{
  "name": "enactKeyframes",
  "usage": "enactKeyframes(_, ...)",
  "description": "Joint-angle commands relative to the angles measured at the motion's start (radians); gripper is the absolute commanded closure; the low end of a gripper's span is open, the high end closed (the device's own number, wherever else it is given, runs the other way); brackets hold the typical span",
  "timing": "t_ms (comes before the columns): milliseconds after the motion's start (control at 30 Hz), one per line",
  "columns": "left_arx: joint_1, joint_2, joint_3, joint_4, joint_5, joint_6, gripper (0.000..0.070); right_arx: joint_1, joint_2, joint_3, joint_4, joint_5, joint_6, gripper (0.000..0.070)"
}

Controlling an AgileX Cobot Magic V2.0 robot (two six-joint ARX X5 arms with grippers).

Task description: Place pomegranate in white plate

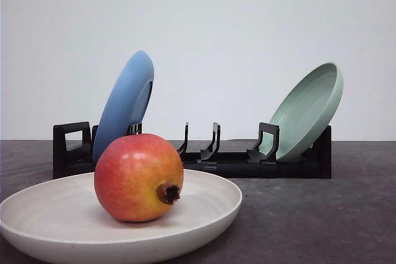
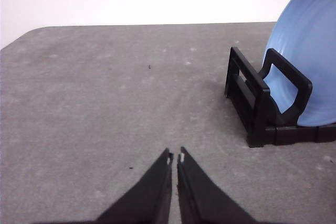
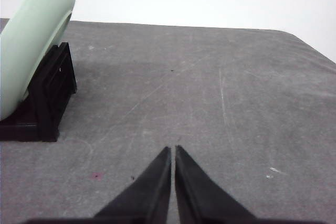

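Pomegranate [image 1: 138, 177] resting inside white plate [image 1: 37, 211], lower left of front view; left gripper [image 2: 175, 157] and right gripper [image 3: 172, 150] pinched closed, empty.
Fruit looks heavy, firm, smooth-skinned, likely to roll; best grasped across its widest middle.

Pretty even, bright, diffuse light all round, soft shadow under the pomegranate [image 1: 138, 177] on the white plate [image 1: 49, 214], no harsh glare, front view's slightly soft up close, wrist views reasonably sharp.

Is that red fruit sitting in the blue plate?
No, the pomegranate rests in the white plate at the front, while the blue plate stands tilted in the black rack behind it.
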Motion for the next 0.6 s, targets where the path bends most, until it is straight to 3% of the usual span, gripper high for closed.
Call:
enactKeyframes(0,0.0,-0.001,-0.01,-0.004,-0.002,0.008,0.07,0.0,-0.002,-0.004,0.009,0.004,0.011,0.0692)
enactKeyframes(567,0.0,-0.001,-0.01,-0.004,-0.002,0.007,0.07,0.0,-0.002,-0.004,0.009,0.004,0.011,0.0692)
